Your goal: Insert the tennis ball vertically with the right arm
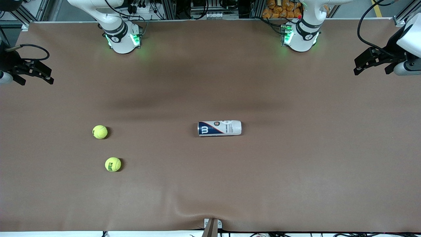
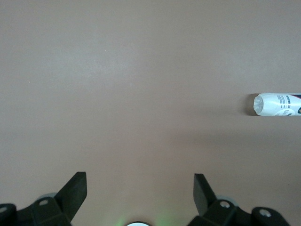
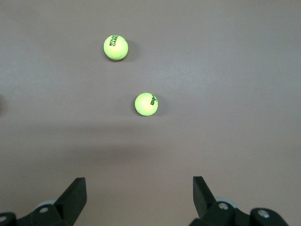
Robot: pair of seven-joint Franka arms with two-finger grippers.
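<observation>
Two yellow-green tennis balls lie on the brown table toward the right arm's end. One ball [image 1: 100, 132] [image 3: 146, 103] is farther from the front camera than the other ball [image 1: 112, 164] [image 3: 115, 47]. A white and navy ball can [image 1: 219, 128] [image 2: 277, 104] lies on its side near the table's middle. My right gripper [image 1: 39, 74] [image 3: 139, 183] hangs open and empty above the table's edge at the right arm's end, well clear of the balls. My left gripper [image 1: 357, 67] [image 2: 140, 181] waits open and empty over the left arm's end.
Both arm bases [image 1: 121, 36] [image 1: 301, 34] stand with green lights along the table's edge farthest from the front camera. A small metal bracket [image 1: 212, 225] sits at the table's edge nearest that camera. The brown cloth [image 1: 296, 164] is bare around the can.
</observation>
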